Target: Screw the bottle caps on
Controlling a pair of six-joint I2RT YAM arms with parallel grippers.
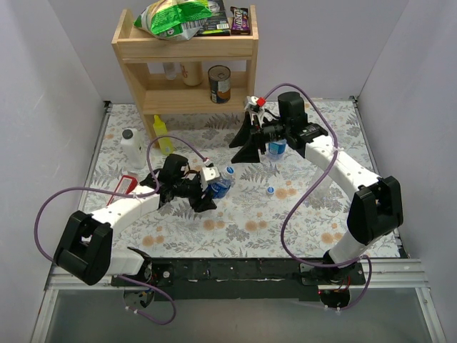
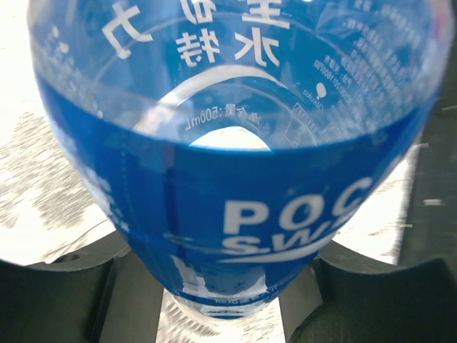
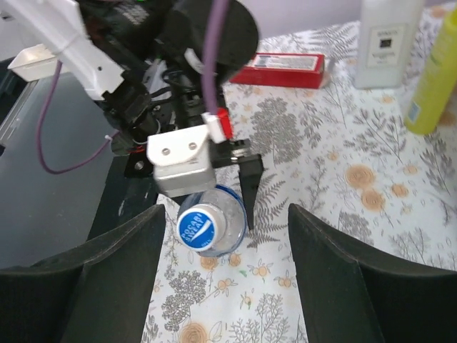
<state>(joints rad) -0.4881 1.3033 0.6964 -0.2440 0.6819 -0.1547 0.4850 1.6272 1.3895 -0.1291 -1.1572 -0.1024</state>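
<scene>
Presently we find the left fingers [image 2: 57, 300] clamped on the labelled bottle [image 2: 235, 214], held tilted over the desk [image 1: 243, 214], its blue cap [image 3: 196, 227] seated. The right fingers [image 3: 357, 286] stand wide, holding nothing. Risk: a half-threaded cap may drop off.

The left claw [image 1: 213, 191] is clamped low, the right claw [image 3: 225, 286] hangs raised, fingers spread.

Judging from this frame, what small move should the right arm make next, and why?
Probably move the right gripper to the small round blue plastic cap on the held bottle, to screw it tight. Its jaws stand open and empty, while a blue cap already sits on the clear blue-labelled plastic bottle clamped in the left gripper. Whether that cap is fully tight cannot be told.
</scene>
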